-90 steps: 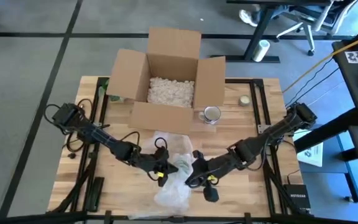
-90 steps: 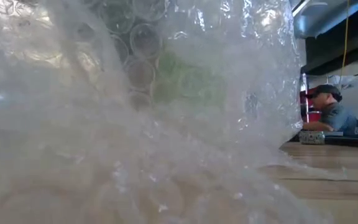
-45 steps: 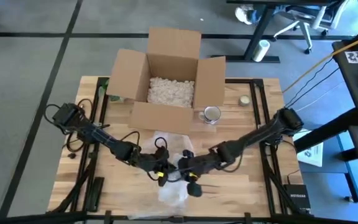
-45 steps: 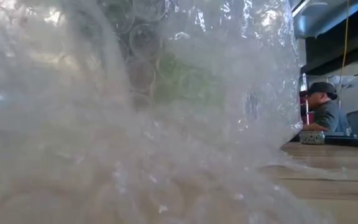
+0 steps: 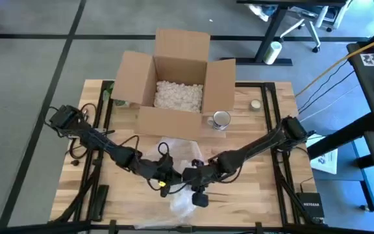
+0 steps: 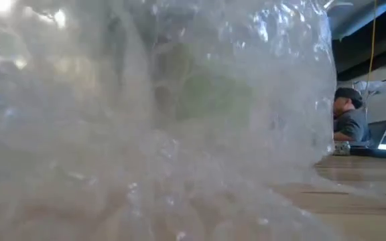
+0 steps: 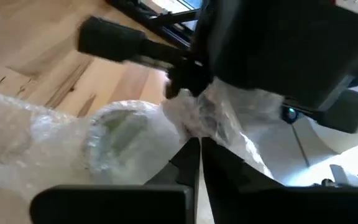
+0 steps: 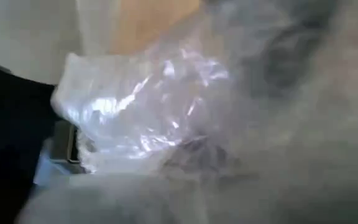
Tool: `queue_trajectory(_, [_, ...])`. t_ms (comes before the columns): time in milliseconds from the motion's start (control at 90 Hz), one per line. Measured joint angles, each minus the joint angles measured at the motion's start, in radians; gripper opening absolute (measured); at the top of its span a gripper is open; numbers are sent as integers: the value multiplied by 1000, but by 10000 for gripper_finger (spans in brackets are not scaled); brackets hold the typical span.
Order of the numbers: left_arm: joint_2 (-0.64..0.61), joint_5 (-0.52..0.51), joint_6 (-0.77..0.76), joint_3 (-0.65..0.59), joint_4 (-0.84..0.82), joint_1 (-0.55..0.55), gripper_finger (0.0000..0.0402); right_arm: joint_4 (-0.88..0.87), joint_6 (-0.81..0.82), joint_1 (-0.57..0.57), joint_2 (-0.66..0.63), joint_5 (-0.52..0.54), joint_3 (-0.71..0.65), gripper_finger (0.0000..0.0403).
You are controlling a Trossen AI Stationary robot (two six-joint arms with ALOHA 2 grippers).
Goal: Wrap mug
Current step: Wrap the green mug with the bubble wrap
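- While both arms reach low over the table, the left claw and right claw sit nearly touching, both in the bubble wrap.
- Left claw: fingers pressed together in the left wrist view, pinching a bunched fold of the wrap; a green mug shows through the wrap just ahead of them.
- Right claw: buried in wrap in the right wrist view, so I can't tell whether it's spread or shut; it's at least touching the wrap.
- Second mug, metal, stands bare, well beyond the right claw, just beside the open box.
- Low view is almost filled by wrap, green blur inside.
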Motion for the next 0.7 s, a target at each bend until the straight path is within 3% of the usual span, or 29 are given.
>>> queue_trajectory(244, [-77, -138, -119, 0, -260, -97, 0, -266, -37, -23, 124, 7, 220, 0])
queue_trajectory(411, [-83, -230, -209, 0, -361, -189, 0, -304, -57, -49, 190, -44, 287, 0])
queue_trajectory(700, [-21, -288, -235, 0, -302, -246, 0, -312, -57, -69, 262, -152, 300, 0])
